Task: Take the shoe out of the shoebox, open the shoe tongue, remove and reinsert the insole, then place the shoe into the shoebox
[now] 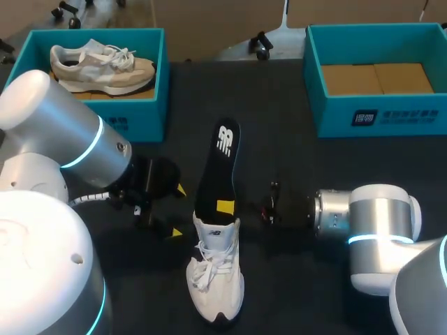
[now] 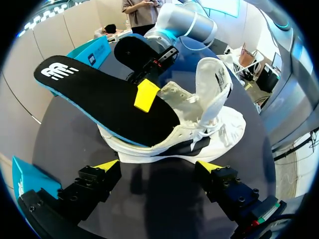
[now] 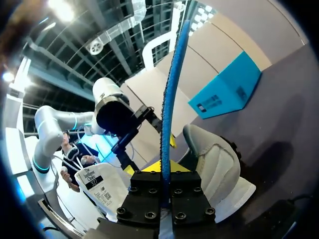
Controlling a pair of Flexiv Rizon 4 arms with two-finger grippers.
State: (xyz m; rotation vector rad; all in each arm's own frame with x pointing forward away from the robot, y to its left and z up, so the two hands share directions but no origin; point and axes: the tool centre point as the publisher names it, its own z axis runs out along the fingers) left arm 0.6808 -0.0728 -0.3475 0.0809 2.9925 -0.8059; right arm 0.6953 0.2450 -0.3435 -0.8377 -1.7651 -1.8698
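A white shoe (image 1: 215, 279) lies on the black table, tongue pulled back (image 2: 212, 84). A black insole (image 1: 218, 164) with a blue edge sticks out of its opening, slanting up and away from the shoe. My right gripper (image 1: 225, 206) is shut on the insole near the shoe's collar. In the right wrist view the insole (image 3: 172, 94) stands edge-on between that gripper's (image 3: 164, 172) fingers, with the shoe (image 3: 217, 167) beside it. My left gripper (image 1: 176, 211) stands open just left of the shoe. In the left wrist view it (image 2: 159, 167) faces the shoe's side (image 2: 219, 129), touching nothing.
A teal shoebox (image 1: 147, 112) at the back left holds a second, beige shoe (image 1: 105, 64). Another teal shoebox (image 1: 377, 115) at the back right shows only its cardboard floor. Bare black table lies between the boxes.
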